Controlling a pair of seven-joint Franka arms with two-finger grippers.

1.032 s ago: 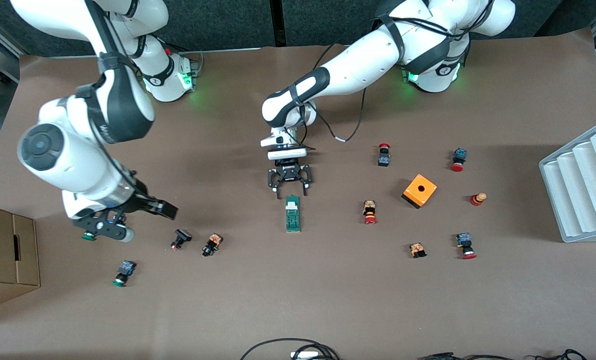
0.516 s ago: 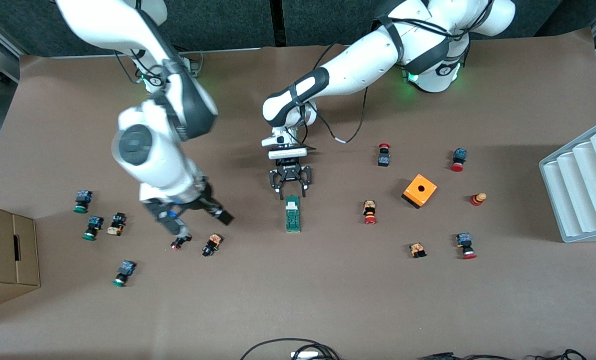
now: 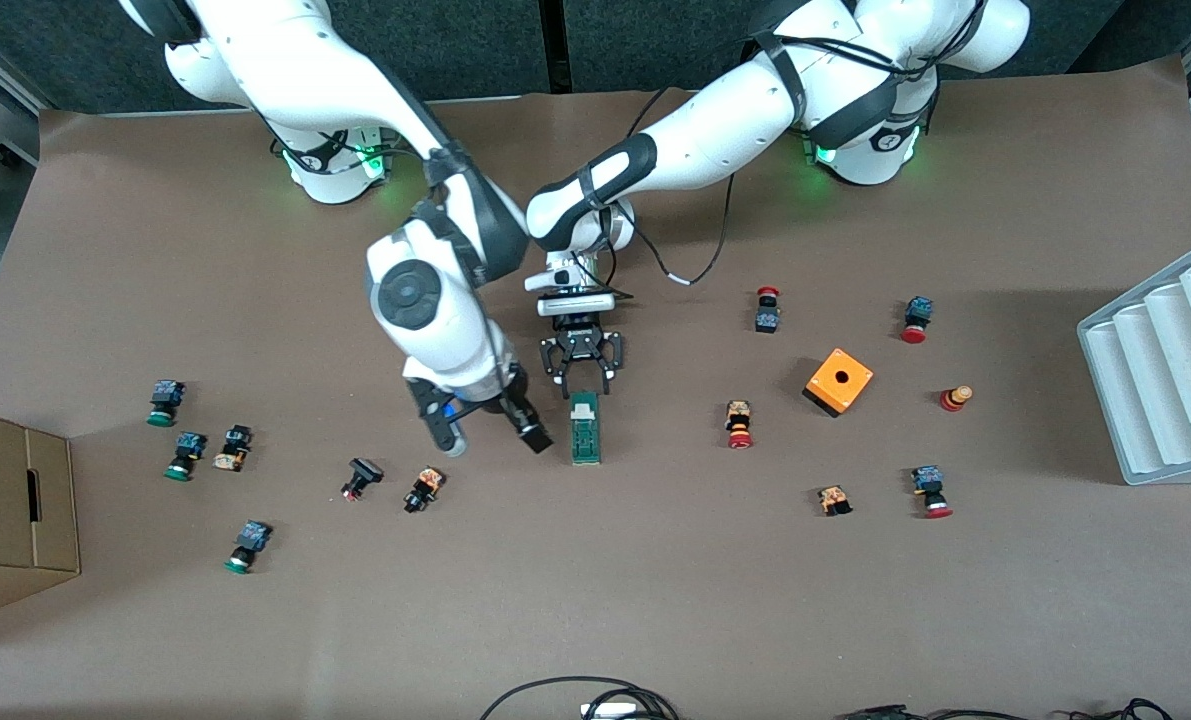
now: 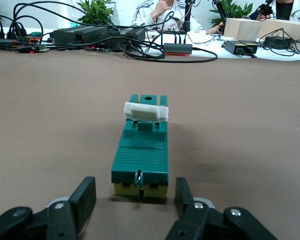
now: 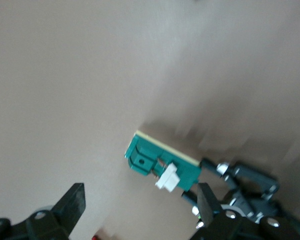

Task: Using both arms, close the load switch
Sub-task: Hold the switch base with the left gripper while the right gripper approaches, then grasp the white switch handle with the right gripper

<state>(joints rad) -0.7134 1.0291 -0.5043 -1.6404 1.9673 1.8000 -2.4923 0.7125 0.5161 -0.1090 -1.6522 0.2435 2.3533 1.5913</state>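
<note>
The load switch [image 3: 584, 430] is a narrow dark-green block lying mid-table, its small white end piece [image 3: 583, 409] farther from the front camera. My left gripper [image 3: 582, 382] is open, low at that white end, jaws wide on either side of the switch's end without touching. In the left wrist view the switch [image 4: 141, 150] lies just ahead of the gripper [image 4: 135, 200]. My right gripper [image 3: 492, 438] is open and empty, over the table beside the switch toward the right arm's end. The right wrist view shows the switch [image 5: 162, 162] ahead of the gripper [image 5: 140, 200].
An orange box with a hole [image 3: 839, 381] and several red-capped buttons lie toward the left arm's end. Several green- and red-capped buttons [image 3: 423, 489] lie toward the right arm's end. A white ribbed tray [image 3: 1165, 370] and a cardboard box [image 3: 10, 510] stand at the table's ends.
My right arm has swung from the right arm's end of the table to the middle, its gripper now beside the switch. The left gripper has stayed in place at the switch.
</note>
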